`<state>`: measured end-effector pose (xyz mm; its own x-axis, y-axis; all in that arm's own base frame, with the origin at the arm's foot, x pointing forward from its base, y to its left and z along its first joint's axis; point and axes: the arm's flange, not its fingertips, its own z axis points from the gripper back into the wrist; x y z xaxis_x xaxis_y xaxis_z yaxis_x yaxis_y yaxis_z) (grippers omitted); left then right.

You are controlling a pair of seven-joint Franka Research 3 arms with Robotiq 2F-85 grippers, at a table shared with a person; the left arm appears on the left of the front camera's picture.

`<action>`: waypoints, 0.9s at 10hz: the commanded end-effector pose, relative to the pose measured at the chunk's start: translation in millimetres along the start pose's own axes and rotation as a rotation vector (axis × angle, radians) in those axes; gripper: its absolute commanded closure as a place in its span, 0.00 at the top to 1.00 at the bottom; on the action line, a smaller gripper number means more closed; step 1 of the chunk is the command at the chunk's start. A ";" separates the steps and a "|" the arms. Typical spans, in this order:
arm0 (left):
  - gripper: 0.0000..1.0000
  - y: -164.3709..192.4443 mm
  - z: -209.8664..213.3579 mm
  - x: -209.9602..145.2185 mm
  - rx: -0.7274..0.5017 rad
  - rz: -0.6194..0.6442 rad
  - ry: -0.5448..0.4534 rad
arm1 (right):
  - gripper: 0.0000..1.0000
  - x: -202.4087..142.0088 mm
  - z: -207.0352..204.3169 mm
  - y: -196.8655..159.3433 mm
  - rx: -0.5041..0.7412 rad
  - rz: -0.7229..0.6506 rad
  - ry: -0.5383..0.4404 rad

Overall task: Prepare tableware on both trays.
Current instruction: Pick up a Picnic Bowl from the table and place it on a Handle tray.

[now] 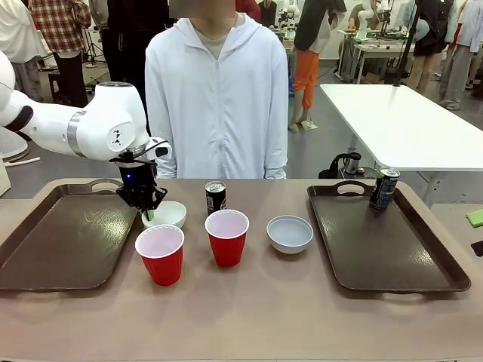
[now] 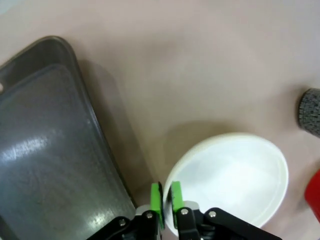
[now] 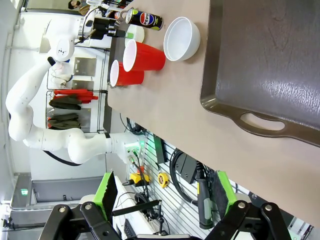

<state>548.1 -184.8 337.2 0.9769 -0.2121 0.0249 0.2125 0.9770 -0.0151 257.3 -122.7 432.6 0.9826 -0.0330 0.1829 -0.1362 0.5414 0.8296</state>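
Observation:
My left gripper (image 1: pixel 149 211) is shut on the near-left rim of the white bowl (image 1: pixel 167 215), beside the left tray (image 1: pixel 68 241). In the left wrist view the rim of the white bowl (image 2: pixel 235 175) sits pinched between the green pads (image 2: pixel 156 200), right next to the tray's edge (image 2: pixel 45 150). Two red cups (image 1: pixel 159 254) (image 1: pixel 226 237) and a grey-blue bowl (image 1: pixel 290 233) stand mid-table. One dark can (image 1: pixel 216 197) is behind the cups. Another can (image 1: pixel 384 188) stands on the right tray (image 1: pixel 392 249). My right gripper (image 3: pixel 165 195) hangs open off the table's edge, beside the right tray (image 3: pixel 270 60).
A person in a white hooded jacket (image 1: pixel 216 98) stands at the far side of the table, hands out of sight. A white table (image 1: pixel 400 121) stands behind at the right. A green object (image 1: pixel 475 219) lies at the right edge.

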 end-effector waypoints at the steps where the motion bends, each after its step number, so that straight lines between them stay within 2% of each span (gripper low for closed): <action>1: 0.00 -5.8 10.0 -2.0 0.029 0.029 0.000 | 1.00 1.9 -0.8 -0.8 0.017 0.009 -0.006; 4: 0.00 -15.3 65.7 -47.6 0.026 0.036 0.006 | 1.00 1.9 -0.8 -0.8 0.017 0.009 -0.006; 7: 0.00 -3.6 133.3 -95.5 0.008 0.031 -0.022 | 1.00 1.9 -0.8 -0.8 0.017 0.009 -0.006; 9: 0.00 11.0 149.0 -111.6 -0.024 0.038 -0.013 | 1.00 1.9 -0.8 -0.8 0.017 0.009 -0.006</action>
<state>441.0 -160.6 489.6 0.9848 -0.1677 0.0455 0.1683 0.9857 -0.0081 257.4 -122.5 432.3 0.9829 -0.0325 0.1814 -0.1352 0.5413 0.8299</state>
